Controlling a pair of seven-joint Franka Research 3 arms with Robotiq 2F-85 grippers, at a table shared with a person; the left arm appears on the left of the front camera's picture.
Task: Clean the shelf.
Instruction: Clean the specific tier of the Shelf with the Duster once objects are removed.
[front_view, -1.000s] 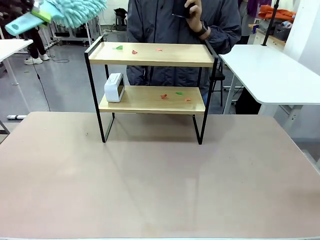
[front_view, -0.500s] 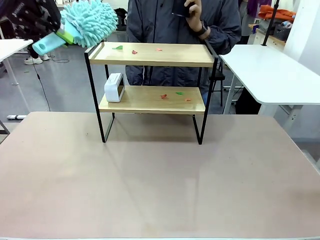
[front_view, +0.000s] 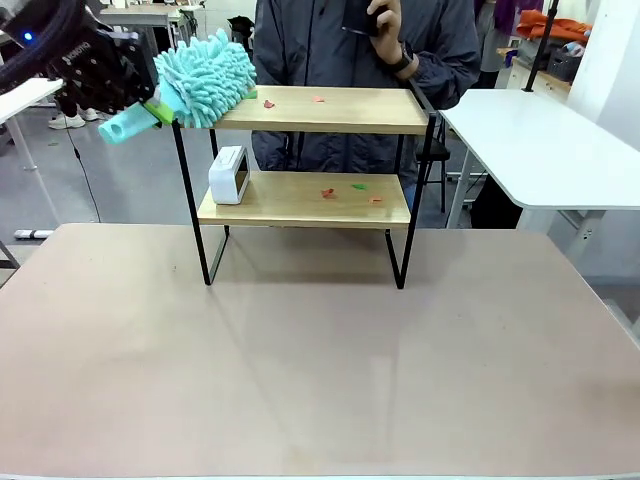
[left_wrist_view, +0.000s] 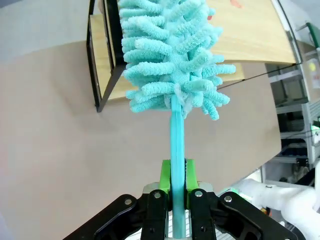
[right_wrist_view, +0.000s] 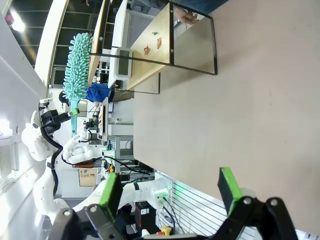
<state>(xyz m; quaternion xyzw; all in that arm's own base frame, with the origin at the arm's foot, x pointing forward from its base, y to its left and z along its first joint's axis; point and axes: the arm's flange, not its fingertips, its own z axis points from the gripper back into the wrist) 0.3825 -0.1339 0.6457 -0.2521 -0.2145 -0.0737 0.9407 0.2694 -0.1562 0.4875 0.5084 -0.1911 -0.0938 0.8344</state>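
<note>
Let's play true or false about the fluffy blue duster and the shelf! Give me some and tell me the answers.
1. The left hand is shut on the duster's handle. True.
2. The duster's fluffy head is down at the shelf's lower board. False: it is at the left end of the top board.
3. A white box stands on the lower board. True.
4. The right hand holds a cloth. False: it is open and empty over the table.
5. Coloured scraps lie on the top board only. False: both boards have some.
</note>
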